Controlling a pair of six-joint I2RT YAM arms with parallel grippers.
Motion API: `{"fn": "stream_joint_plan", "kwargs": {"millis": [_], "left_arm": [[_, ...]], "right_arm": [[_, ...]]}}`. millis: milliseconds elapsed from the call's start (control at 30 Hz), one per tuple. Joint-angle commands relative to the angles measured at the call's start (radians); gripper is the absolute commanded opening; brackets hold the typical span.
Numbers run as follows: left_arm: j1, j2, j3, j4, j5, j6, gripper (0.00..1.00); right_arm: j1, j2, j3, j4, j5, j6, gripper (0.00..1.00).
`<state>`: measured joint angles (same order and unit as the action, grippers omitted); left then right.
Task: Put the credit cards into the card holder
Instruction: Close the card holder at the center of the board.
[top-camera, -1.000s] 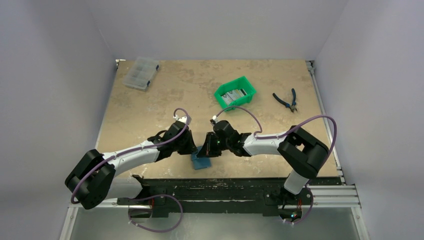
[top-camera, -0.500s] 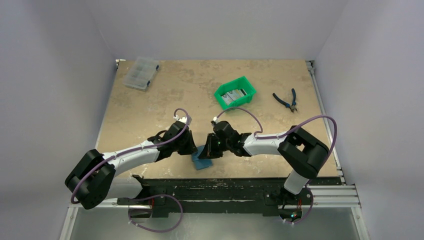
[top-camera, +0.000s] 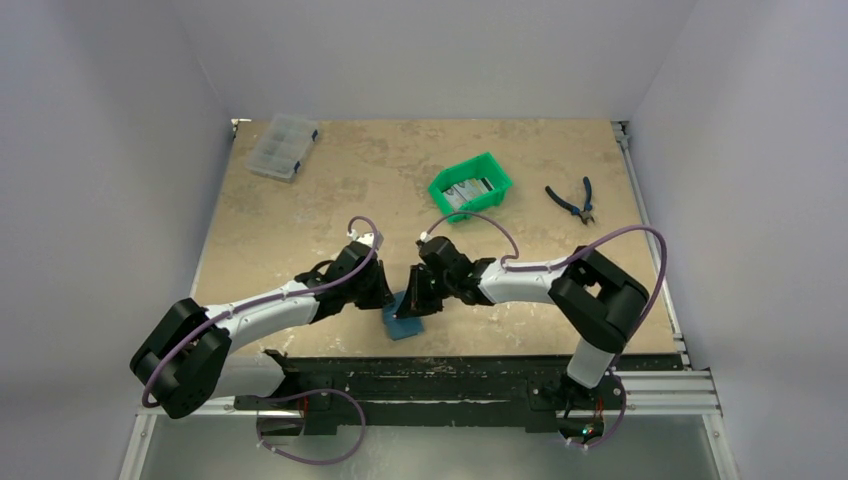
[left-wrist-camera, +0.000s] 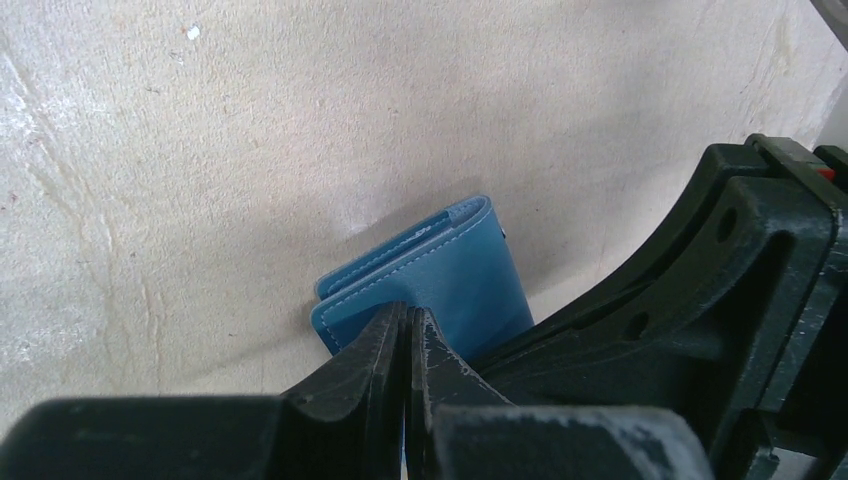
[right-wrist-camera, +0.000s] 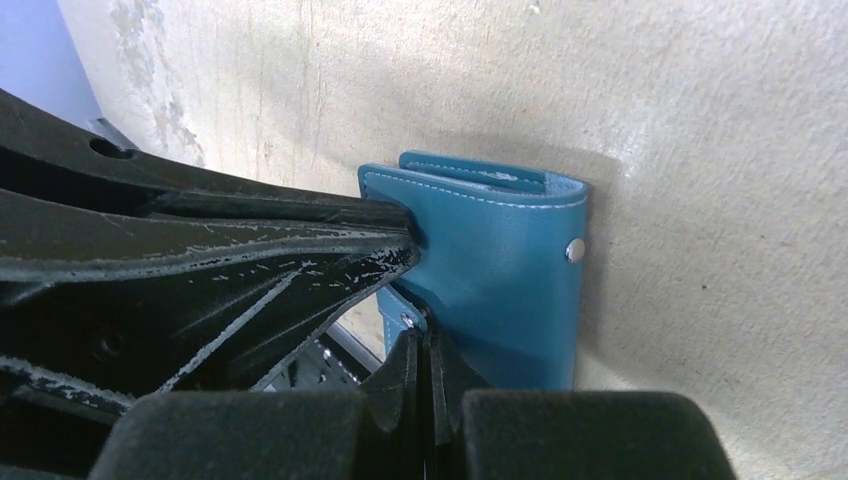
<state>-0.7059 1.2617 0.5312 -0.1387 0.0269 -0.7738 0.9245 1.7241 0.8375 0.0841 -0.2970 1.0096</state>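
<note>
Your right pincer (right-wrist-camera: 418, 335) has edged left; it and the left pincer (left-wrist-camera: 405, 320) each pinch the card holder (right-wrist-camera: 500, 270); credit cards (top-camera: 468, 190) not yet inserted.

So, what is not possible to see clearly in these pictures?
- Pockets of the card holder: both wrist views, the folded cover hides them.
- The credit cards in the green bin: top view, too small to count.
- Contents of the clear box: top view, too small.
</note>
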Motion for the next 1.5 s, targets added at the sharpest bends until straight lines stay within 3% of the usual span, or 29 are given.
{"fn": "stream_joint_plan", "kwargs": {"millis": [0,933,1133,1167,1233,1300,1467], "left_arm": [[0.004,0.001,-0.007,-0.022,0.025,0.022,0.0],[0.005,-0.025,-0.053,0.088,0.054,0.028,0.0],[0.003,-0.032,-0.012,0.054,0.04,0.046,0.0],[0.005,-0.033,-0.003,0.046,0.036,0.051,0.0],[0.007,-0.032,0.011,0.037,0.025,0.06,0.0],[0.013,-0.025,0.04,0.004,0.014,0.073,0.0],[0.016,-0.032,0.135,-0.111,-0.022,0.095,0.03]], "right_arm": [[0.005,0.073,0.079,-0.199,0.088,-0.084,0.0],[0.018,0.423,0.356,-0.804,0.294,-0.233,0.0],[0.017,0.266,0.301,-0.562,0.159,-0.297,0.01],[0.017,0.23,0.288,-0.492,0.124,-0.305,0.04],[0.016,0.177,0.265,-0.351,0.117,-0.32,0.23],[0.011,0.152,0.279,-0.29,0.115,-0.351,0.35],[-0.009,0.022,0.239,-0.165,0.038,-0.386,0.47]]}}
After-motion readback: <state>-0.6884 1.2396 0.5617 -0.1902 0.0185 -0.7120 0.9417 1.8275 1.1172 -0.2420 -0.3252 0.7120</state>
